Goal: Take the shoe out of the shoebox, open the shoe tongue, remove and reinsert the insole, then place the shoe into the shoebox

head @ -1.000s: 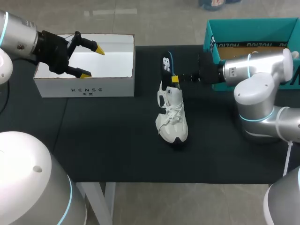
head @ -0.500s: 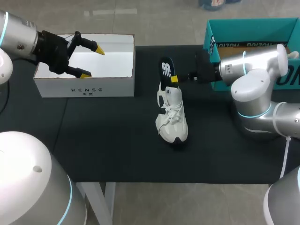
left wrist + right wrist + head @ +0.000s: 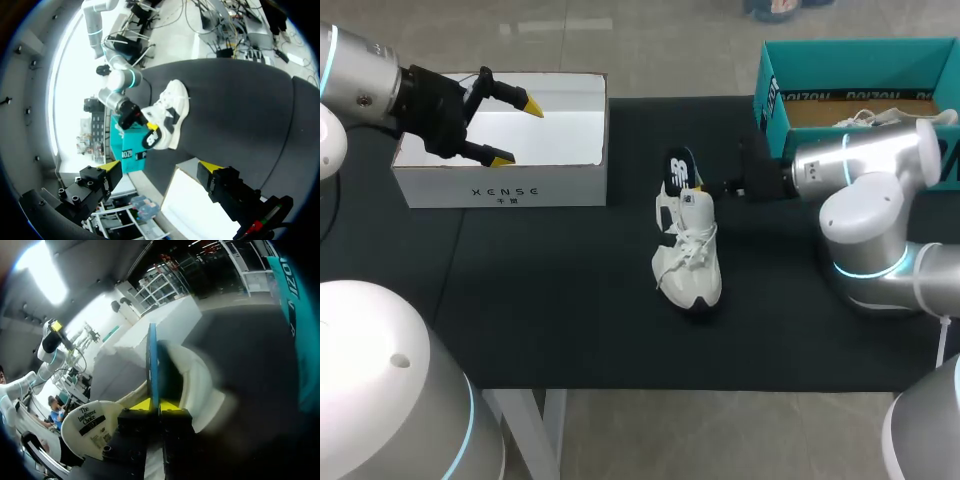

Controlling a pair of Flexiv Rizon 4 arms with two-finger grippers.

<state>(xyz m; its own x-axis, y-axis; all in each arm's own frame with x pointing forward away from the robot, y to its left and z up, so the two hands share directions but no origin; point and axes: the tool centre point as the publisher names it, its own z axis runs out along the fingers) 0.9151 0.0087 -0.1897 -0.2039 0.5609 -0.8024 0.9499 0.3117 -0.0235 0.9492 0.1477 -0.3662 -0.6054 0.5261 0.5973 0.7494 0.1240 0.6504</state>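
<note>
Black cloth covers the bench, and the white shoe stands on its sole near the middle, toe toward the near edge, well apart from the teal shoebox at the far right. The right hand is closed to a narrow pinch on the dark insole; the right wrist view shows both yellow tips flat against the insole's two faces. The insole rises steeply from the heel opening; how deep its lower end sits inside cannot be determined. The left hand hangs wide open and empty over the white box, well apart from the shoe, so nothing restrains the shoe. Probable faults: any push or pull along the insole could drag or tip the unsecured shoe; a thin, flexible insole gripped at one spot could buckle or catch on the tongue or collar; a slight pinch could let it slip out.
</note>
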